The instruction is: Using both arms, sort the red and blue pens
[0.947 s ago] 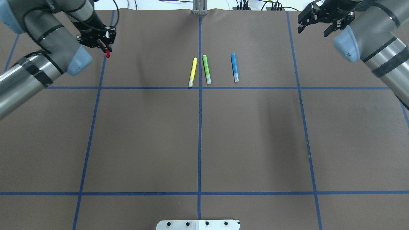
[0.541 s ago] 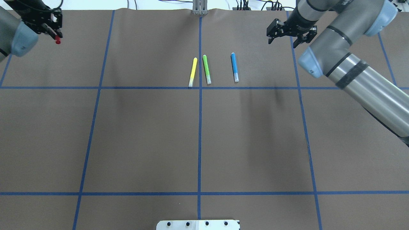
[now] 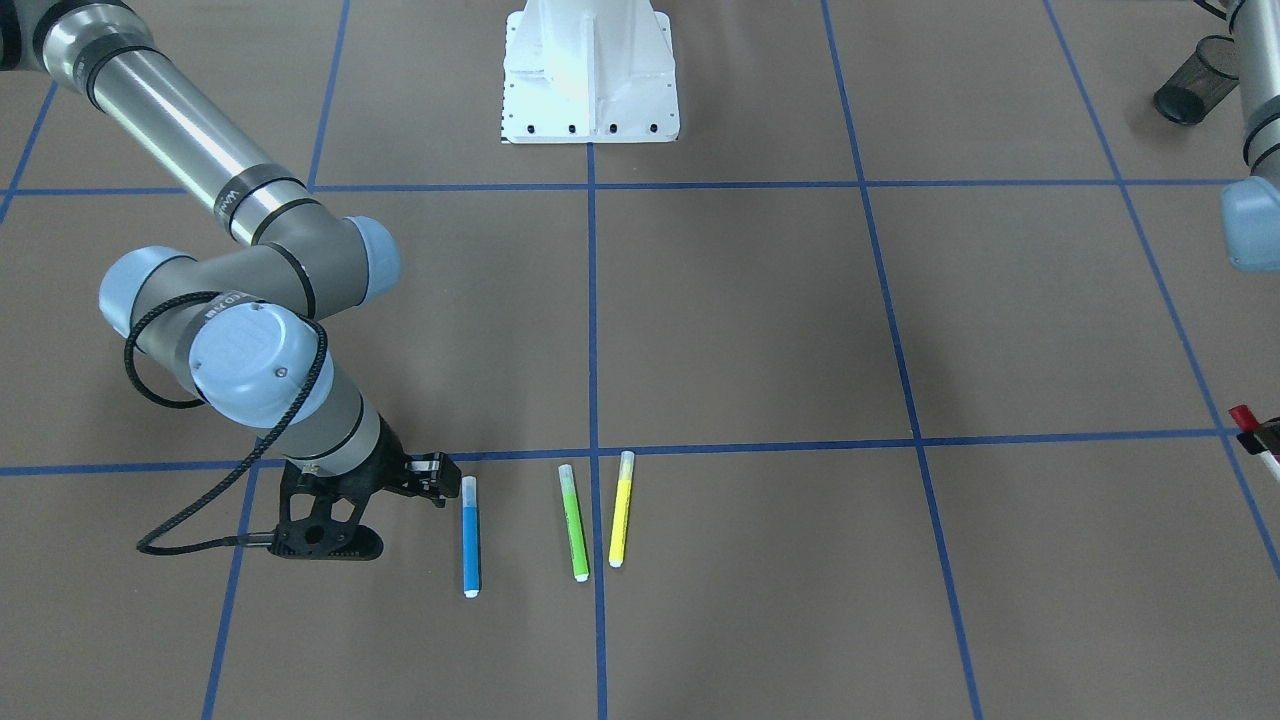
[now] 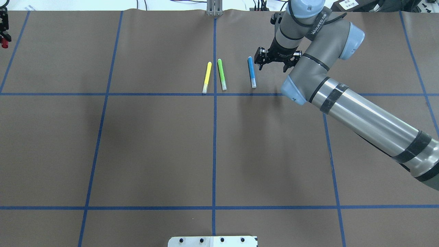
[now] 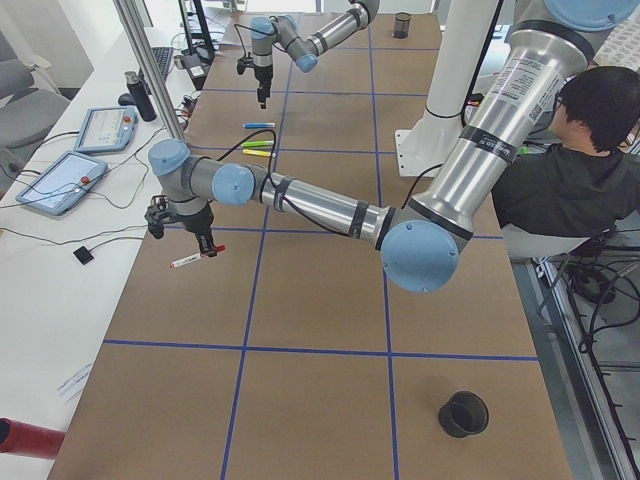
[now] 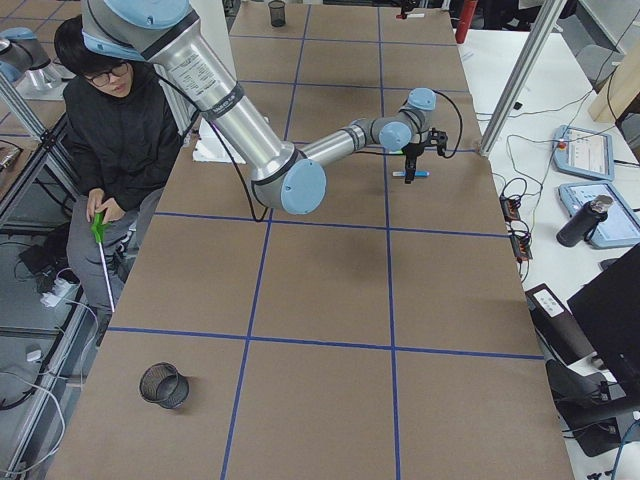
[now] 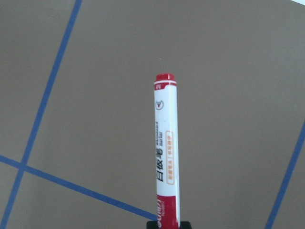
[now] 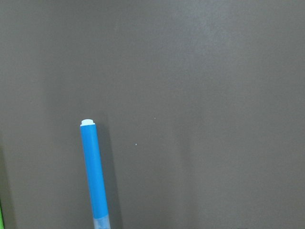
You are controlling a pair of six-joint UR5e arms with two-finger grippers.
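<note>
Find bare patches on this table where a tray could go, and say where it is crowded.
Bare: the middle row between the two cross tape lines, left of the right arm; also the far square between the yellow marker and the left gripper. Crowded: far centre, where green marker, blue pen and right gripper cluster.

The brown worktop (image 4: 154, 147) has blue lines (image 4: 214, 137) across it. A yellow pen (image 4: 207, 77), a green pen (image 4: 222, 74) and a blue pen (image 4: 251, 72) lie side by side in the upper middle.

Brown table (image 4: 154, 154), blue tape grid (image 4: 214, 137)
</note>
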